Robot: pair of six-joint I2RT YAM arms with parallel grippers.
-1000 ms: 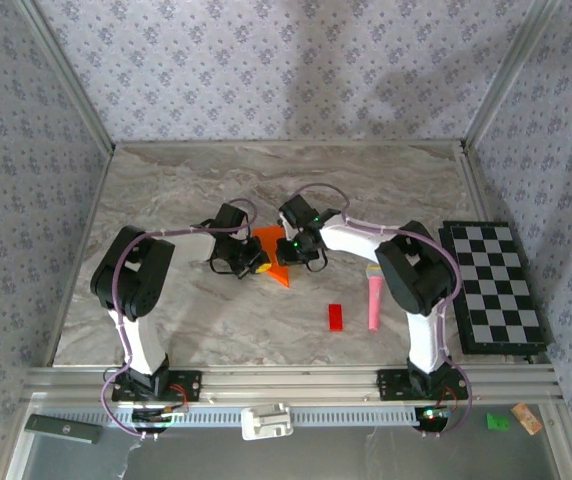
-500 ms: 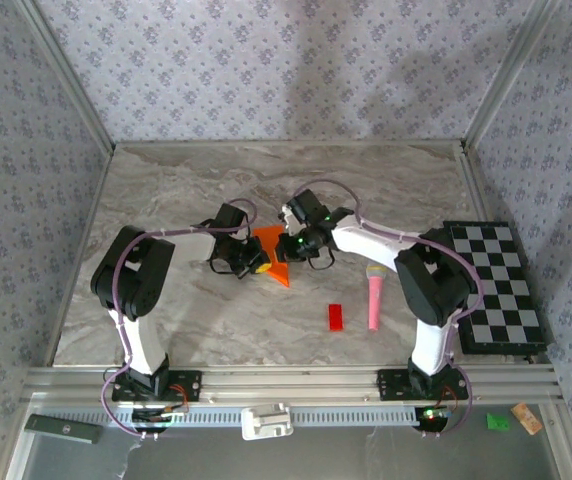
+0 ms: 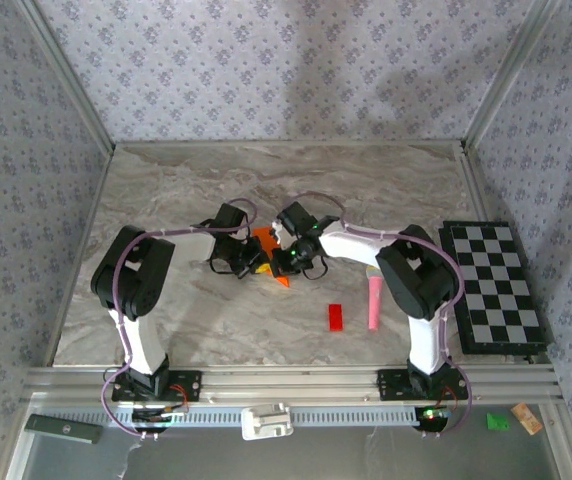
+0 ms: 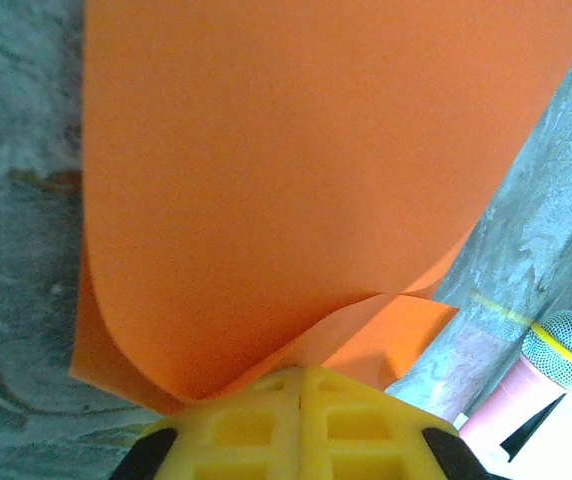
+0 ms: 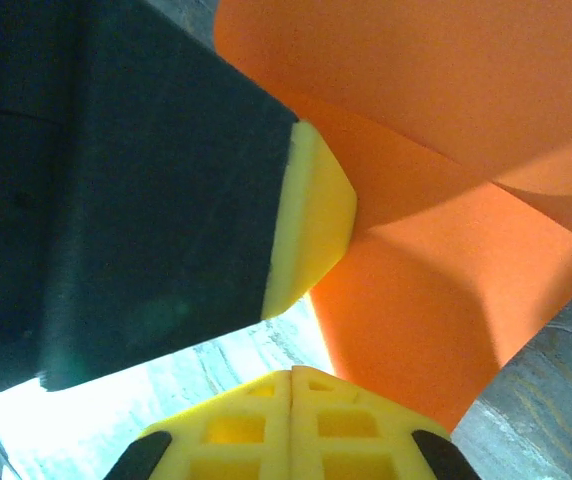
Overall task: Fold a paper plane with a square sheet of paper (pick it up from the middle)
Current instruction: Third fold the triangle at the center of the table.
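Your left gripper (image 4: 301,372) is pinching its yellow fingers together on the square sheet of paper (image 4: 286,180), which is rising straight out of the closed tips and curling over in a soft, uncreased roll. Your right gripper (image 5: 291,372) is also holding its fingers flat together. The orange sheet is lying just beside their tips, and you cannot tell from its wrist view whether an edge is caught between them. The left gripper's yellow pad is sitting right in front of the right one, nearly touching the same fold.

Both wrists are crowding over the sheet near the middle of the table (image 3: 186,190). As a judgement, the left is anchoring the paper so it is not sliding while the right is working a flap over – an early fold, with no pointed dart yet. The pink toy microphone (image 3: 375,300), the small red block (image 3: 335,317) and the checkerboard (image 3: 494,285) are lying off to the right, well apart from the work.

Against a second ago, the right jaws are closing from slightly apart to fully together. The right wrist is pushing further left over the sheet, so less orange is showing from above – the left arm is staying put.
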